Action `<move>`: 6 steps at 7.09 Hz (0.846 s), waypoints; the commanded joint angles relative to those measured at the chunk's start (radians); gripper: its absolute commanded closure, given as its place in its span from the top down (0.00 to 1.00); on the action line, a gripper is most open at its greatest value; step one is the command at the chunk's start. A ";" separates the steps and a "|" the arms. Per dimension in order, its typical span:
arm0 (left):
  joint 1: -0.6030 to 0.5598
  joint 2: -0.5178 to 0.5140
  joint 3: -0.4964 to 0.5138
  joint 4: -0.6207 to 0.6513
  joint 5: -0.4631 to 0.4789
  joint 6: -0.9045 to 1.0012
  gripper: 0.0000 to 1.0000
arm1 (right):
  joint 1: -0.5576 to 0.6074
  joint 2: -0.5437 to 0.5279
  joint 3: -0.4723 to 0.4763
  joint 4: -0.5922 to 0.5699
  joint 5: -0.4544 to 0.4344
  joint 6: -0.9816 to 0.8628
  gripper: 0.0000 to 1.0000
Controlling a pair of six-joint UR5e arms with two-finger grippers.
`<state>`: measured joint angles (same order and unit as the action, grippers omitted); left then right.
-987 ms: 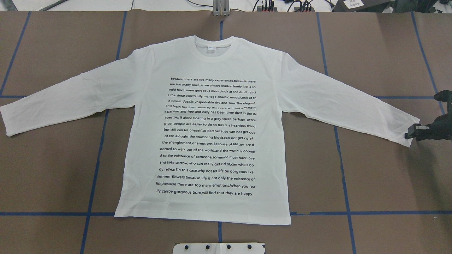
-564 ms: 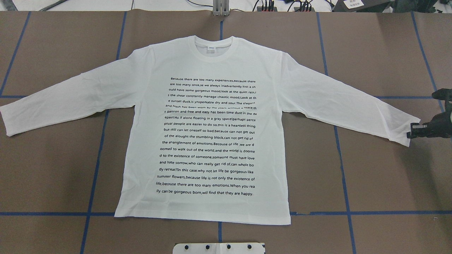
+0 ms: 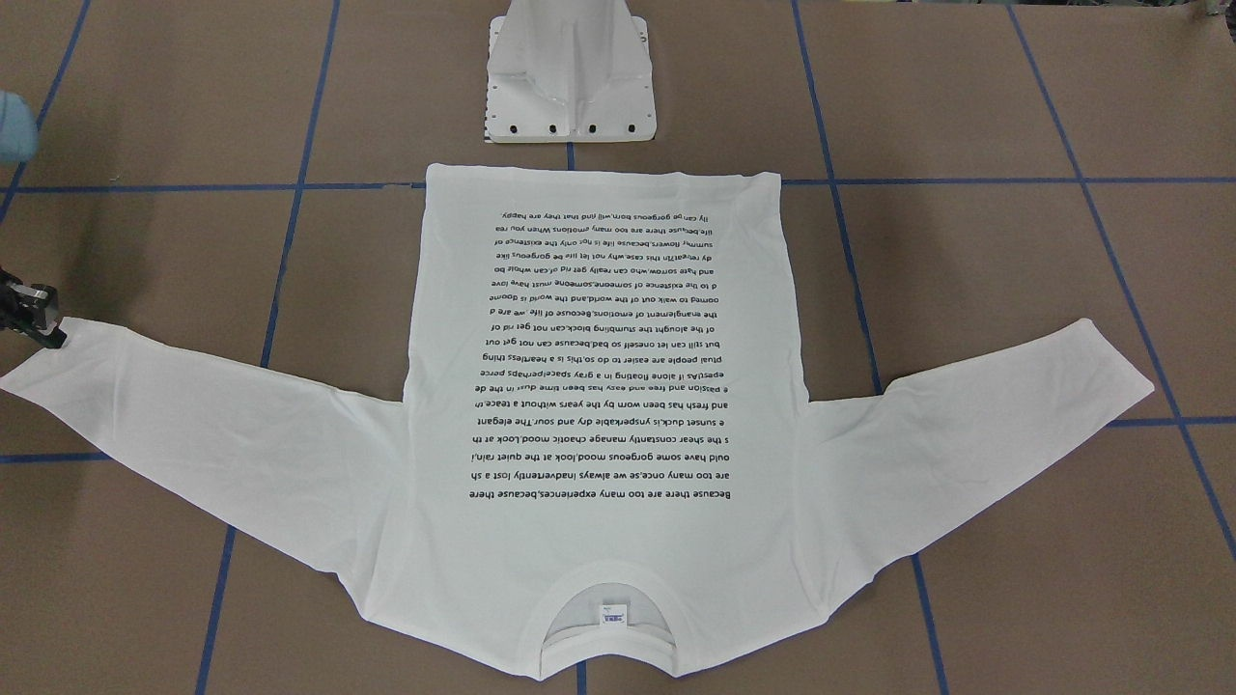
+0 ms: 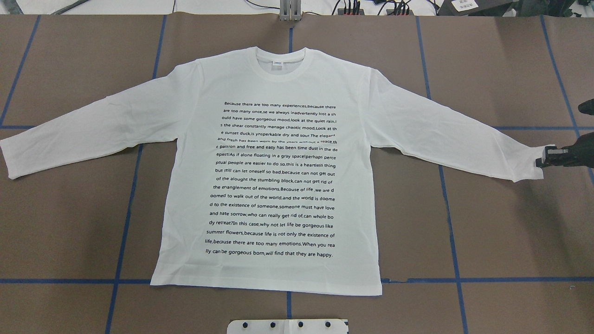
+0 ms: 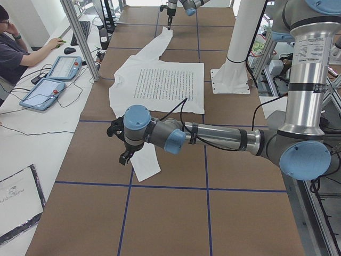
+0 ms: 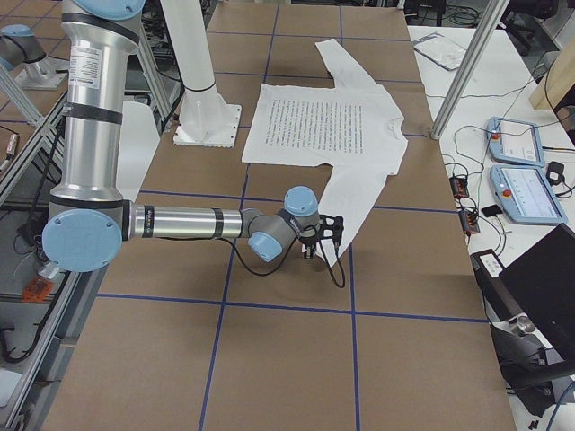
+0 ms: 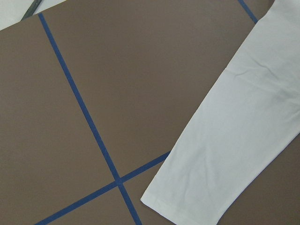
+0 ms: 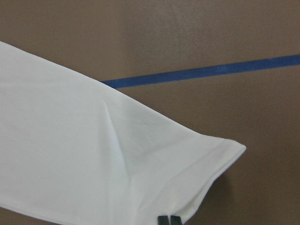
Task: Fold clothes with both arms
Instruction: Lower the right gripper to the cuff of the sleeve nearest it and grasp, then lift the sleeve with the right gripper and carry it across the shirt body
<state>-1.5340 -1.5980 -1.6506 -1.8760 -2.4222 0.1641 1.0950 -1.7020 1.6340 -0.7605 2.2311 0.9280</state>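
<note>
The clothes, one white long-sleeved T-shirt (image 4: 274, 83) with black text, lie flat and print-up on the brown table, sleeves spread. My right gripper (image 4: 543, 157) is shut on the cuff of the sleeve (image 4: 531, 163) on my right. Its two fingertips (image 8: 168, 220) sit pressed together at the cuff's edge (image 8: 206, 164) in the right wrist view. It shows at the left edge (image 3: 43, 328) in the front view. My left gripper (image 5: 120, 141) hovers above the other cuff (image 5: 145, 168). It shows only in the exterior left view, and is open. The left wrist view has that sleeve (image 7: 225, 154) below it.
A white metal pedestal (image 3: 570, 77) stands just behind the shirt's hem. Blue tape lines (image 4: 125, 222) cross the table. A seated person (image 5: 16, 48) and tablets (image 5: 53, 80) are at a side bench beyond the table's far edge.
My right gripper has moved toward the far side of the table, and the sleeve cuff has shifted with it. The rest of the shirt lies as before.
</note>
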 commanded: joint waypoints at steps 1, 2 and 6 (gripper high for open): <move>0.000 0.001 0.000 0.000 0.000 0.000 1.00 | 0.060 0.021 0.137 0.001 0.111 0.005 0.00; -0.002 0.001 0.003 0.000 0.000 0.000 1.00 | 0.059 0.051 0.182 0.000 0.123 0.009 0.00; -0.002 0.006 0.002 -0.002 0.000 0.002 1.00 | 0.034 0.513 0.185 -0.127 0.246 0.372 0.00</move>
<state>-1.5354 -1.5933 -1.6479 -1.8763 -2.4222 0.1654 1.1449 -1.3460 1.8187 -0.8304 2.4597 1.1828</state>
